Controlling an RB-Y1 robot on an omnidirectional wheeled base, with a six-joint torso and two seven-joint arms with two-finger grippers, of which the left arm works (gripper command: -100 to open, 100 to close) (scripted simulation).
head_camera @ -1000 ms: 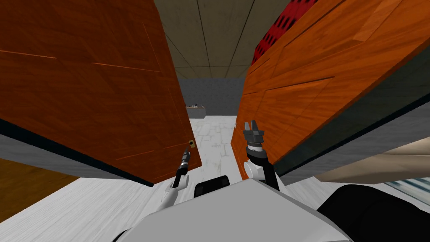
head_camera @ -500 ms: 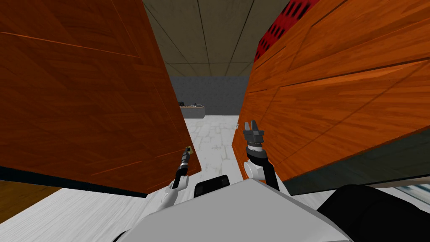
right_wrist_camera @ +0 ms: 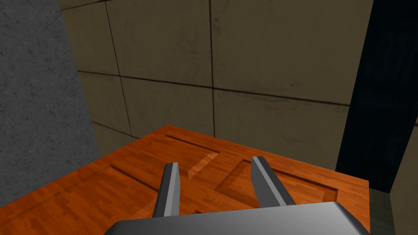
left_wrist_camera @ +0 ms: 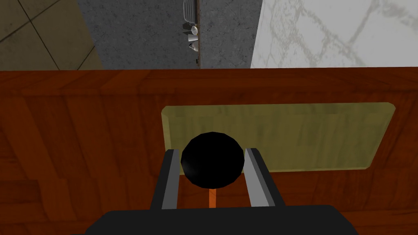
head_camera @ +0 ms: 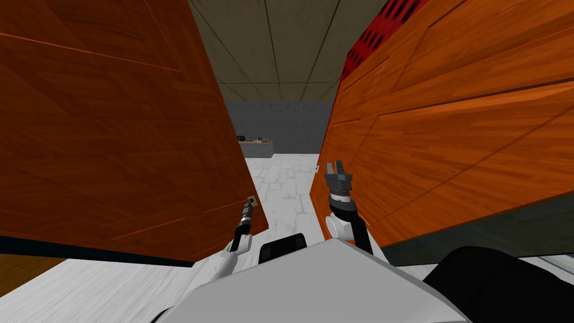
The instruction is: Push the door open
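Left gripper (left_wrist_camera: 212, 151) is the working hand: its two fingers sit narrowed against the sides of the black knob (left_wrist_camera: 212, 160), which stands out from a brass plate (left_wrist_camera: 310, 134) near the free edge of the left door (head_camera: 112, 140). Gripping there makes sense, since that edge lies farthest from the hinges and gives a push the most leverage. The left door stands swung partly away, and the right door (head_camera: 448, 129) is angled open too. Between them is a gap through which pale marbled floor (head_camera: 283, 185) and a far grey counter (head_camera: 257, 149) show. Right gripper (head_camera: 336, 166) hangs just beside the right door's free edge, fingers spread with nothing between them, probably kept clear of the work. I judge the push well begun, though the gap looks tight for passing through.
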